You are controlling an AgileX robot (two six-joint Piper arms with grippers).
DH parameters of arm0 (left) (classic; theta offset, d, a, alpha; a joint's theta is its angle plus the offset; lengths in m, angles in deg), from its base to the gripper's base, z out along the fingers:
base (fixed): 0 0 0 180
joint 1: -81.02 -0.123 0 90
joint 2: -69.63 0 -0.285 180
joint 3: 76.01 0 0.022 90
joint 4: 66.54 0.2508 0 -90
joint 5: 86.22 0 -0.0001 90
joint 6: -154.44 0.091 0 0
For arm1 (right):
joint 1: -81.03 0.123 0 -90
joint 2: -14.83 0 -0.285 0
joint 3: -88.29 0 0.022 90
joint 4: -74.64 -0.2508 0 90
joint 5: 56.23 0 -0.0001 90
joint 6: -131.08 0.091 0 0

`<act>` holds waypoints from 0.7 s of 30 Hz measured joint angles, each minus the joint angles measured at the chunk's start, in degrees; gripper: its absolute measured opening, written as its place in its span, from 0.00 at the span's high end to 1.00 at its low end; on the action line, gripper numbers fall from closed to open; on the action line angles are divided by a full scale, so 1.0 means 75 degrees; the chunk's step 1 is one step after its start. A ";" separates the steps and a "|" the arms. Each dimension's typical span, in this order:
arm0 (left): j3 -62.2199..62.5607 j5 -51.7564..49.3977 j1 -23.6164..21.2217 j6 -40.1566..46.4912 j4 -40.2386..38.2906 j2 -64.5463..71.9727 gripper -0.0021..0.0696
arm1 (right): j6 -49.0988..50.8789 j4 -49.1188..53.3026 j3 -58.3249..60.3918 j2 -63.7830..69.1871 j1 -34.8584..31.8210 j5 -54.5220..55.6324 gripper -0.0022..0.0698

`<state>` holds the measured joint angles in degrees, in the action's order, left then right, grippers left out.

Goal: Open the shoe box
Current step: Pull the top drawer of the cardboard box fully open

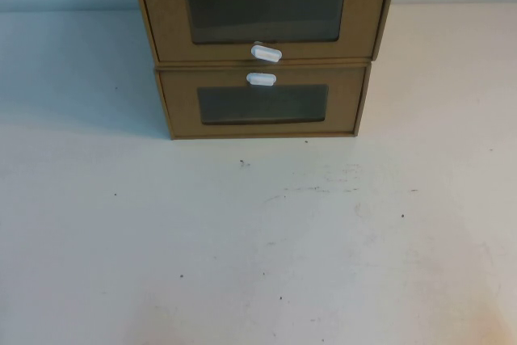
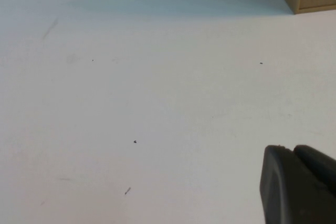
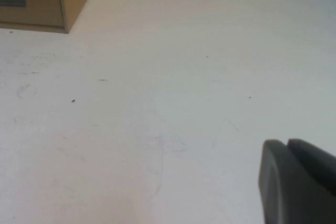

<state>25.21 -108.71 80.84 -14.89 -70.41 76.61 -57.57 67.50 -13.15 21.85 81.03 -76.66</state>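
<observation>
Because the right hand (image 3: pixel 287 148) sits with its fingers pressed together, holding nothing, low over the bare bench (image 1: pixel 258 248) and out of the high view, it cannot take anything as it stands; arriving at a box front without parting first would only shove the cardboard back. The left hand (image 2: pixel 292 153) looks the same, fingers together and empty, over the bench on its own side, with only a corner of the boxes showing in its wrist view. Both are well apart from the task's thing: two brown shoe boxes stacked at the far middle of the bench, the upper shoe box (image 1: pixel 161 6) resting on the lower shoe box (image 1: pixel 182 103), each shut, each with a dark window (image 1: pixel 266 15) and a small white tab. The upper tab (image 1: pixel 266 53) and lower tab (image 1: pixel 261 79) lie just one above the other, so a slightly high or low approach would probably catch the wrong one, or both. The boxes look light and nothing braces them; a pull on either tab may drag the whole stack forward, or slide the upper box off the lower, rather than open the front.
</observation>
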 joint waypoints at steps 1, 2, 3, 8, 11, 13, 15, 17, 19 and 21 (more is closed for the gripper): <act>0.0000 0.0000 0.0000 0.0017 0.0000 0.0000 0.98 | 0.0000 0.0000 0.0000 0.0000 0.0000 0.0000 0.99; 0.0000 0.0000 0.0000 0.0017 0.0000 0.0000 0.98 | 0.0000 0.0000 0.0000 0.0000 0.0000 0.0000 0.99; 0.0000 0.0033 0.0000 0.0017 -0.0016 0.0000 0.98 | 0.0000 0.0000 0.0000 0.0000 0.0000 0.0000 0.99; 0.0000 0.0522 0.0000 -0.0154 -0.1040 0.0000 0.98 | 0.0000 0.0000 0.0000 0.0000 0.0000 0.0000 0.99; 0.0000 0.1177 0.0000 -0.0299 -0.2458 0.0000 0.98 | 0.0000 0.0000 0.0000 0.0000 0.0000 0.0000 0.99; 0.0000 0.1620 0.0000 -0.0482 -0.3516 0.0000 0.98 | 0.0000 0.0000 0.0000 0.0000 0.0000 0.0000 0.99; 0.0000 0.1962 0.0000 -0.0559 -0.4385 0.0000 0.98 | 0.0000 0.0000 0.0000 0.0000 0.0000 0.0000 0.99; 0.0000 0.2264 0.0000 -0.0559 -0.4769 0.0000 0.98 | 0.0000 0.0000 0.0000 0.0000 0.0000 0.0000 0.99; 0.0000 0.2497 0.0000 -0.0559 -0.4915 0.0000 0.98 | 0.0000 0.0000 0.0000 0.0000 0.0000 0.0000 0.99; 0.0000 0.2563 0.0000 -0.0559 -0.4984 0.0000 0.98 | 0.0000 0.0000 0.0000 0.0000 0.0000 0.0000 0.99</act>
<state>25.21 -89.49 80.84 -19.08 -107.80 76.61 -57.57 67.50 -13.15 21.85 81.03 -76.66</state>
